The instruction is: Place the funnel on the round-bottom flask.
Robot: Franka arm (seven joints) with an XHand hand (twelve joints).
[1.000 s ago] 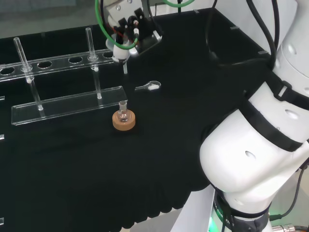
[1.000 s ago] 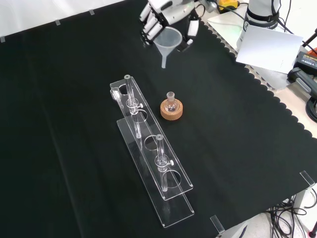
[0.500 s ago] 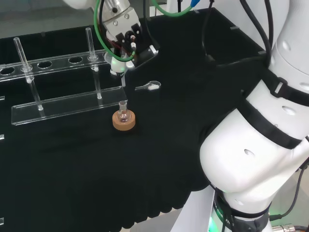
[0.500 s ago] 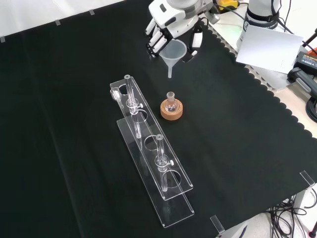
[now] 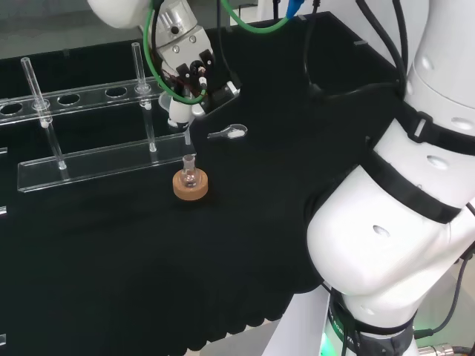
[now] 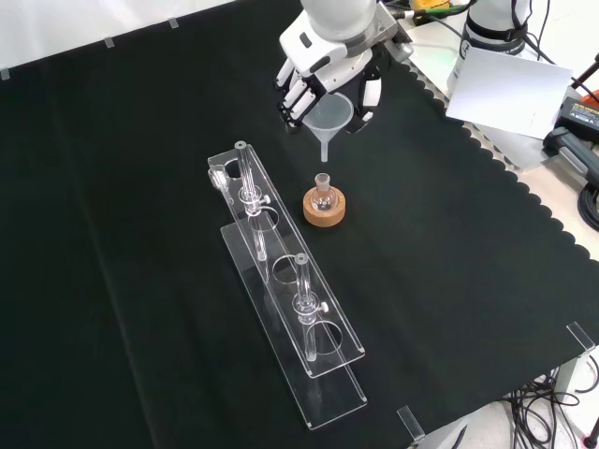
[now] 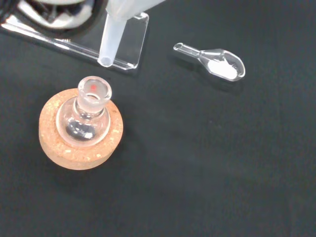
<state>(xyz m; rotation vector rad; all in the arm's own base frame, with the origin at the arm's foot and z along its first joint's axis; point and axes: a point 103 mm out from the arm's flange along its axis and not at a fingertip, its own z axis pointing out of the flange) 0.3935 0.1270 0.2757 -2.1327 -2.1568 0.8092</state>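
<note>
— While the hand hangs above the counter, how is it turned?

— In the front view it comes down from the top, with the palm side toward the cloth and the fingers pointing down. They are curled around the wide mouth of the funnel, some on the left of the cone and some on the right, so the hand is clamped on it.

— And which way does the funnel point?

— Its long axis is about upright. The wide mouth is up, inside the fingers, and the thin stem goes straight down. In the wrist view the open end of the stem is just beside the neck of the round-bottom flask, a little off its opening and not inside it. In the front view the tip is above the flask, apart from it.

— Where is the flask standing?

— It is upright in a cork ring, near the middle of the cloth. Its neck points up, toward the stem. Just to the left in the front view is a clear rack with thin glass tubes standing in it.

— Anything else close by?

— A small clear scoop with white powder lies flat on the cloth, near the cork ring but not touching it.
</note>
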